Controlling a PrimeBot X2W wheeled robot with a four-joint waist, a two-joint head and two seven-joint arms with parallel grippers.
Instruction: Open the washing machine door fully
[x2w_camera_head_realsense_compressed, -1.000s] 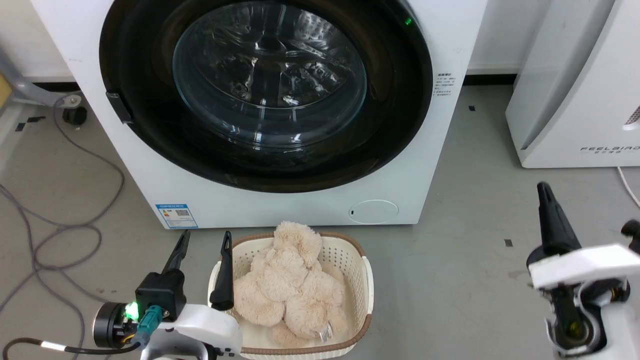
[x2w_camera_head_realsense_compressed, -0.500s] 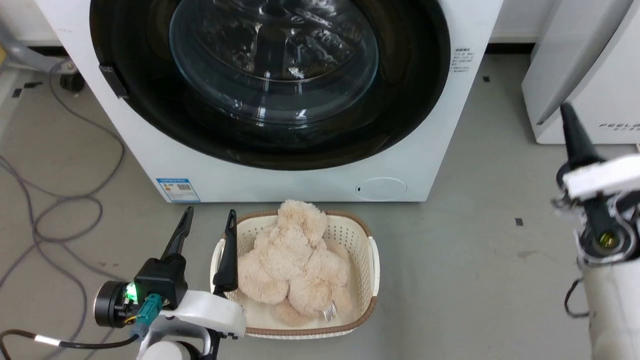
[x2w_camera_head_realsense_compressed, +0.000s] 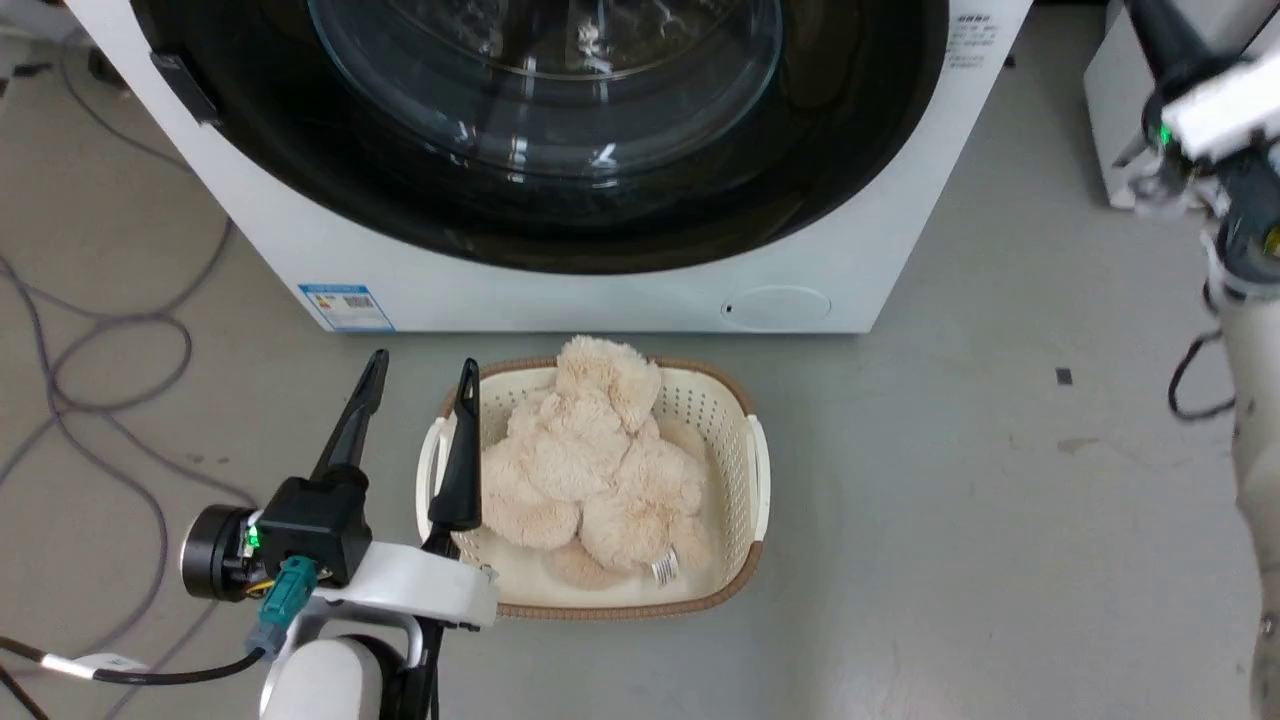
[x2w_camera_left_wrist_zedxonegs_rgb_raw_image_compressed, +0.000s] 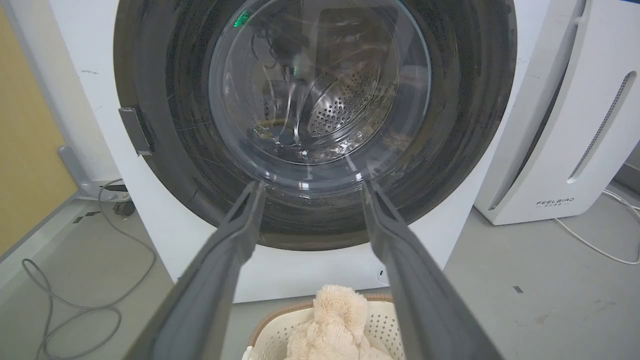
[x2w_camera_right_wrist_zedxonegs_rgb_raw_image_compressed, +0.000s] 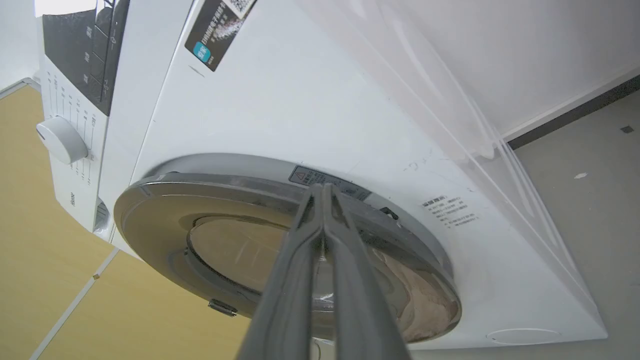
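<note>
Door (x2w_camera_head_realsense_compressed: 540, 120) looks slightly ajar; right claw (x2w_camera_right_wrist_zedxonegs_rgb_raw_image_compressed: 322, 187), pinched closed, could skid off its glossy edge. Left claw (x2w_camera_head_realsense_compressed: 420, 365) wide by basket (x2w_camera_head_realsense_compressed: 755, 470).

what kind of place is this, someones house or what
Probably a lab or test space set up as a laundry corner, not a home: a white front-loading washing machine, a laundry basket holding a plush toy, and loose cables trailing over a bare grey floor.
</note>
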